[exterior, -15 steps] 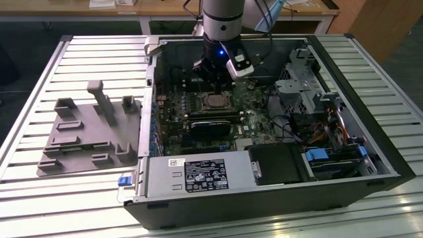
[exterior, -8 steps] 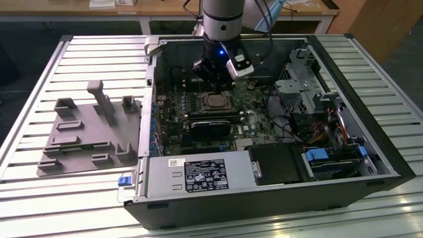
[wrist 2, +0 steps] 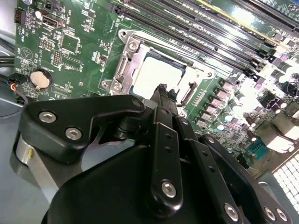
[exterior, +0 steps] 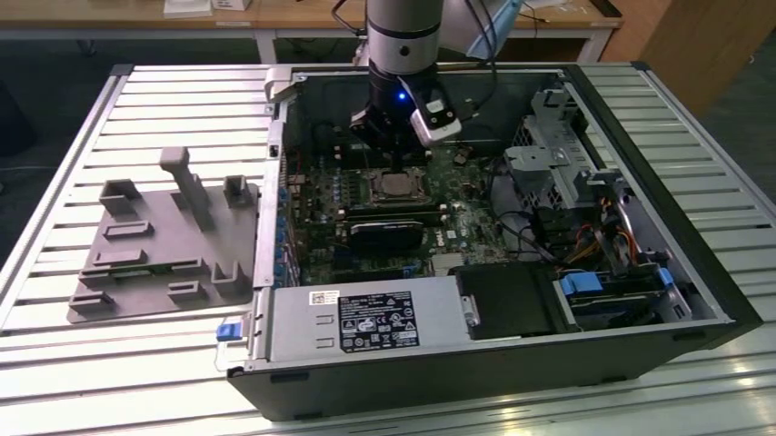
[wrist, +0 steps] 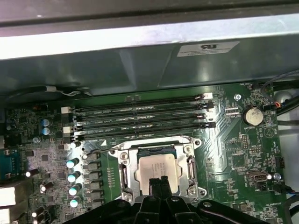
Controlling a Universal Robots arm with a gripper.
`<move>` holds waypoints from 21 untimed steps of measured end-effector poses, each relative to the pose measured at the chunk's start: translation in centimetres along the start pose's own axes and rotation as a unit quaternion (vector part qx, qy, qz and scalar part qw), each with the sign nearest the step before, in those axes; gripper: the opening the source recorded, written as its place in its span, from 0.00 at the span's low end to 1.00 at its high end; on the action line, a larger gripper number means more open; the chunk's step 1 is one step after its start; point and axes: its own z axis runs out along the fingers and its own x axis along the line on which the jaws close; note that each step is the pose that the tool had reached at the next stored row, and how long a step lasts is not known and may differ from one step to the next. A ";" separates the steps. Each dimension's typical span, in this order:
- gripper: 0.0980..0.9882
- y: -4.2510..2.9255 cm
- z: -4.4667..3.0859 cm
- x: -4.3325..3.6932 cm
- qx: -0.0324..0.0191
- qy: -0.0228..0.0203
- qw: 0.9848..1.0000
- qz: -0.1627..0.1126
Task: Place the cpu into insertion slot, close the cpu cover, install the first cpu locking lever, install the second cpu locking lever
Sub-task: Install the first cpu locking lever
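Straight beneath my black gripper (wrist: 158, 183), closed on nothing, lies the pale silvery square cpu (wrist: 156, 167), framed by the silvery metal cpu cover (wrist: 123, 173); my tips hang over its edge farthest from the long black memory slots (wrist: 140, 119).

Robotics laboratory or test workshop, set up for computer-assembly work. Evidence: industrial robot arm (exterior: 401, 32) standing over open desktop computer case (exterior: 485, 372), side panel off, motherboard (wrist: 233, 154) exposed. Case lying on slatted aluminium workbench (exterior: 73, 127). Grey moulded parts fixture (exterior: 158, 245) just beside case, on exterior view's left. Wooden-topped desks (exterior: 303, 14) on white legs behind bench, over dark floor (exterior: 49, 54). Items on desks, possibly papers, too indistinct to name.
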 end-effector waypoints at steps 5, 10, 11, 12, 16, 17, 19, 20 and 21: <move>0.00 -0.11 -0.04 0.91 -0.001 -0.004 1.000 0.000; 0.00 -0.27 -0.09 2.24 -0.002 -0.013 1.000 -0.001; 0.00 -0.30 -0.10 2.52 -0.002 -0.014 1.000 -0.001; 0.00 -0.34 -0.12 2.82 -0.002 -0.016 1.000 -0.001; 0.00 -0.46 -0.15 3.87 -0.003 -0.023 1.000 -0.001; 0.00 -0.50 -0.16 4.13 -0.003 -0.025 1.000 -0.001; 0.00 -0.56 -0.18 4.67 -0.003 -0.028 1.000 -0.001; 0.00 -0.60 -0.19 4.96 -0.004 -0.030 1.000 -0.001; 0.00 -0.63 -0.20 5.24 -0.004 -0.032 0.999 -0.002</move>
